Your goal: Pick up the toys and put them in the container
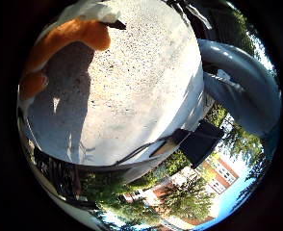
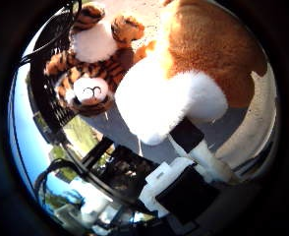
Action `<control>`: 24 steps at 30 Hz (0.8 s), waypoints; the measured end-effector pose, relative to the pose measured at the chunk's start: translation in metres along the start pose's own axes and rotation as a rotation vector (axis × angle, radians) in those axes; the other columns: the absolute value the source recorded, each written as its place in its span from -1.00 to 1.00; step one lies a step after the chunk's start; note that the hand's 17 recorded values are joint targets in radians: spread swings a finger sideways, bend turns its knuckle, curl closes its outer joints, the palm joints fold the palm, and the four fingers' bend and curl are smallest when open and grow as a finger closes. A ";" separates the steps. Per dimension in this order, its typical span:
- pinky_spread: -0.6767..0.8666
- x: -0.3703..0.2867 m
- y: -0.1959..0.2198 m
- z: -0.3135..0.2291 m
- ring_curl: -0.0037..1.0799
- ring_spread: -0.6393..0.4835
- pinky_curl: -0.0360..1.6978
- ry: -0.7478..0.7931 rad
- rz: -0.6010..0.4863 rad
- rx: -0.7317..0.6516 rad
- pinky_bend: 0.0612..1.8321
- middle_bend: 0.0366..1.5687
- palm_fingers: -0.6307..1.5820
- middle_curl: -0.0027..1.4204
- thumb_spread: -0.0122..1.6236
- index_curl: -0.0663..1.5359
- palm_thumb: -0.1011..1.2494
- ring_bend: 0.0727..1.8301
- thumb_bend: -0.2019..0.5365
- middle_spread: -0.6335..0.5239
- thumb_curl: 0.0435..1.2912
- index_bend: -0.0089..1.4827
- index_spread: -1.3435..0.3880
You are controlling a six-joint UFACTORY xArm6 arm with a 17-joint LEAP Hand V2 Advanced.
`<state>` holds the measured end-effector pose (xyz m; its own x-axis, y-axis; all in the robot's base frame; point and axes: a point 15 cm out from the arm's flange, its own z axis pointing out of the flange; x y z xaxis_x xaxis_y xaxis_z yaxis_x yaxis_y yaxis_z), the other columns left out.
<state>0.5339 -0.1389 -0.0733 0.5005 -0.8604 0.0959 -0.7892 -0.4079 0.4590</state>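
An orange and white plush toy (image 2: 193, 73) fills much of the thumb side view, close against my palm. A white and black finger (image 2: 193, 147) of my hand (image 2: 184, 182) presses into its white fur. The fingers are not curled round it. A striped tiger plush (image 2: 93, 73) lies on the grey table, against the wall of a black mesh container (image 2: 48, 103). Whether it is touching the wall, I cannot tell.
The grey speckled tabletop (image 1: 141, 86) is round, with its edge close by and a drop beyond it. A person's legs in grey-blue trousers are past the table's side. Trees and a brick building stand in the yard around.
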 end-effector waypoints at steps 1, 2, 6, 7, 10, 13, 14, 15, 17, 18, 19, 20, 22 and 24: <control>0.51 0.000 0.000 0.000 -0.37 0.59 -0.61 0.002 -0.003 -0.002 -0.38 -0.66 0.12 -0.51 0.40 -0.56 0.08 -0.45 -0.51 0.07 -0.42 -0.72 0.31; 0.50 -0.001 0.001 0.001 -0.35 0.54 -0.62 0.001 -0.004 -0.005 -0.37 -0.63 0.23 -0.50 0.40 -0.56 0.10 -0.37 -0.50 0.04 -0.41 -0.74 0.29; 0.46 0.005 0.004 -0.004 -0.06 0.42 -0.56 0.004 -0.006 0.000 -0.32 -0.23 0.45 -0.30 0.38 -0.61 0.19 0.06 -0.48 -0.04 -0.40 -0.86 0.17; 0.46 0.006 0.005 -0.004 0.03 0.37 -0.51 0.004 -0.006 0.000 -0.26 -0.11 0.47 -0.23 0.37 -0.63 0.25 0.17 -0.45 -0.08 -0.38 -0.84 0.13; 0.45 0.015 0.008 -0.010 0.17 0.25 -0.42 0.004 0.002 0.014 -0.04 0.08 0.56 -0.10 0.34 -0.64 0.40 0.28 -0.41 -0.15 -0.32 -0.71 0.02; 0.40 0.036 0.024 -0.015 0.28 0.15 -0.30 -0.016 0.045 0.035 0.18 0.23 0.58 0.03 0.33 -0.64 0.58 0.33 -0.31 -0.20 -0.23 -0.65 -0.09; 0.38 0.047 0.033 -0.022 0.31 0.12 -0.26 -0.023 0.072 0.047 0.25 0.28 0.57 0.06 0.32 -0.64 0.60 0.35 -0.30 -0.22 -0.20 -0.62 -0.13; 0.36 0.053 0.039 -0.029 0.33 0.10 -0.22 -0.029 0.091 0.058 0.30 0.32 0.56 0.10 0.33 -0.63 0.66 0.37 -0.25 -0.23 -0.17 -0.58 -0.17; 0.31 0.057 0.048 -0.050 0.38 0.05 -0.16 -0.041 0.114 0.070 0.38 0.37 0.52 0.17 0.34 -0.62 0.72 0.40 -0.22 -0.25 -0.11 -0.51 -0.25; 0.30 0.057 0.056 -0.062 0.40 0.04 -0.13 -0.048 0.117 0.064 0.40 0.39 0.50 0.20 0.35 -0.61 0.72 0.41 -0.23 -0.26 -0.08 -0.47 -0.28; 0.28 0.056 0.064 -0.071 0.42 0.02 -0.10 -0.057 0.118 0.053 0.43 0.42 0.49 0.23 0.35 -0.60 0.71 0.43 -0.25 -0.26 -0.06 -0.44 -0.32; 0.27 0.055 0.073 -0.080 0.43 0.01 -0.09 -0.066 0.120 0.039 0.44 0.42 0.48 0.24 0.35 -0.60 0.71 0.44 -0.26 -0.26 -0.05 -0.43 -0.33; 0.24 0.050 0.096 -0.104 0.47 -0.01 -0.05 -0.095 0.121 0.010 0.47 0.45 0.45 0.29 0.36 -0.58 0.70 0.46 -0.29 -0.27 -0.01 -0.36 -0.40; 0.22 0.042 0.122 -0.137 0.49 -0.03 -0.02 -0.143 0.121 0.000 0.50 0.48 0.43 0.33 0.36 -0.56 0.70 0.48 -0.31 -0.28 0.02 -0.31 -0.45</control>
<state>0.5071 -0.1829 0.1078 0.3466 -0.9377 0.0235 -0.8406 -0.2994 0.4514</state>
